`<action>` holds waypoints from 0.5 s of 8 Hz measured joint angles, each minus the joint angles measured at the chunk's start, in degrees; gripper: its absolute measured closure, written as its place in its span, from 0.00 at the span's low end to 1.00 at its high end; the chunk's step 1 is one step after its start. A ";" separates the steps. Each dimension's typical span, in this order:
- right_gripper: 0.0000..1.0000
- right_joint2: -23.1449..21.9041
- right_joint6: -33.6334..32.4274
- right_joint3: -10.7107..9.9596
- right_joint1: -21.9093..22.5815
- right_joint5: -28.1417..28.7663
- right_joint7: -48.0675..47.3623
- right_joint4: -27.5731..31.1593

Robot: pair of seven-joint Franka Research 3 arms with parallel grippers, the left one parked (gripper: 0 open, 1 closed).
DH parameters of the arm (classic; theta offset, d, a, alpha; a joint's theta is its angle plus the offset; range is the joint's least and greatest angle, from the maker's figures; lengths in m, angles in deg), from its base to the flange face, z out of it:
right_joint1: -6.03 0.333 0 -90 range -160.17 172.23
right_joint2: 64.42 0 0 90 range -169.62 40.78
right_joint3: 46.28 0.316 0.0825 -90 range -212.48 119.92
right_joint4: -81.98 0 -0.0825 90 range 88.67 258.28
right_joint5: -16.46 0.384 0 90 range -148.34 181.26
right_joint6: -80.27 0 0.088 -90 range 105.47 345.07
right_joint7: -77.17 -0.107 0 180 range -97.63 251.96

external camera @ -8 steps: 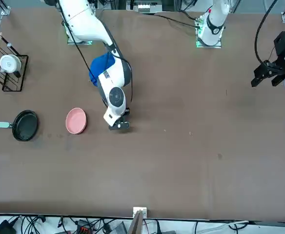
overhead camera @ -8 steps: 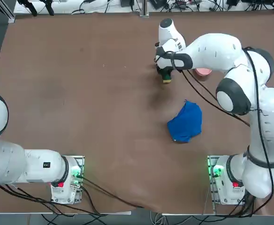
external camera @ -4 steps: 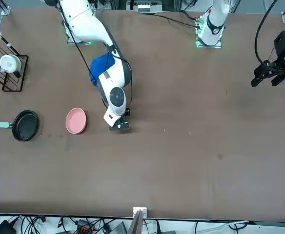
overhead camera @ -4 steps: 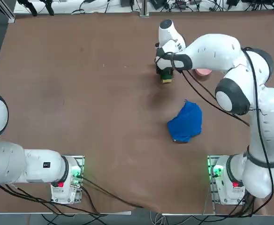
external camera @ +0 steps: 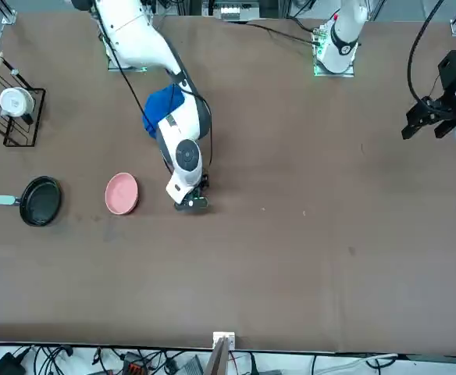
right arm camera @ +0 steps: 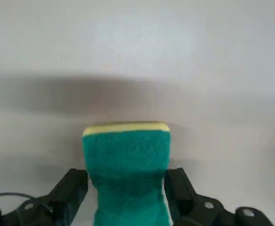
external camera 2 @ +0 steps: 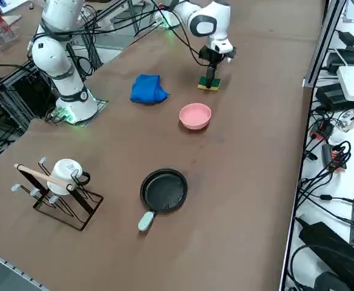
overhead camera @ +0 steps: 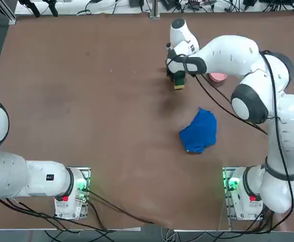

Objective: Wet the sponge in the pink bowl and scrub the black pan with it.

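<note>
The right gripper point(right arm camera: 126, 181) has shifted slightly; its two fingers stand open around one spongy, rectangular green-and-yellow sponge point(right arm camera: 128, 165), to the robot's left of the one round pink bowl point(external camera 2: 195, 115). One round black pan point(external camera 2: 163, 190) sits right of the bowl; one crumpled blue cloth point(external camera 2: 148, 89) lies nearer the robot's bases than the bowl.

And here's the sponge point(right arm camera: 126, 160), green over yellow, right between the hand's point(right arm camera: 126, 188) fingers; the pink bowl point(external camera 2: 195, 116) (empty, folks) sits near the hand, the black pan point(external camera 2: 163, 190) farther off, upright.
</note>
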 joint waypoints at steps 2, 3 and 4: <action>0.00 -4.34 -2.76 -1.91 -0.88 0.03 -1.33 -1.28; 0.00 -7.67 -5.27 -2.56 -2.61 0.02 -1.31 -1.57; 0.00 -11.18 -7.66 -2.78 -4.96 0.00 -0.57 -1.58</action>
